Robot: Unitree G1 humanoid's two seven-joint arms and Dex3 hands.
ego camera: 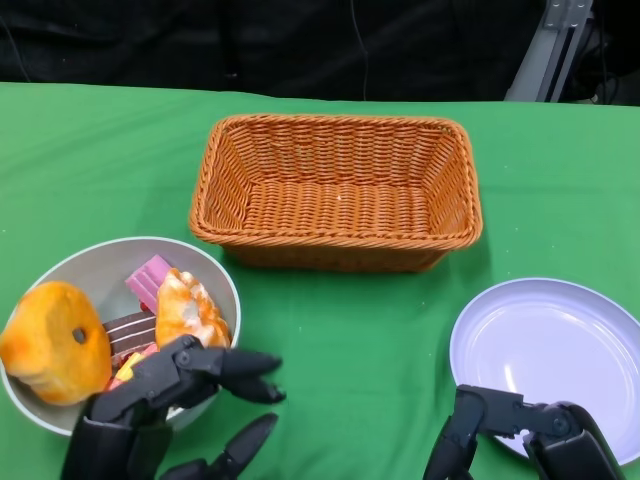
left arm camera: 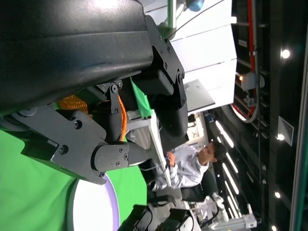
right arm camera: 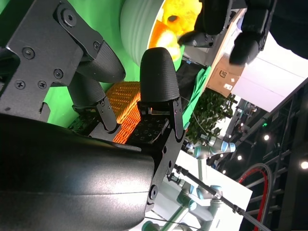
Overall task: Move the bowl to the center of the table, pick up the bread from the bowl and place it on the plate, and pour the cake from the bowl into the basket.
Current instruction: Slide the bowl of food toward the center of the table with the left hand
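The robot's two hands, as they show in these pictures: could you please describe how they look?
Both the left hand and the right hand are matte black, built of angular plates joined by visible screws and pivots. The fingers end in rounded, finely textured tips, and the wrist views show a smooth, rounded black shell behind them.

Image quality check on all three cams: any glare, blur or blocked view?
Head view: even light, fairly sharp; basket, bowl and plate all readable. Right wrist view: right robot hand fills most of the frame, background washed out bright. Left wrist view: left robot hand blocks most, ceiling lights flare.
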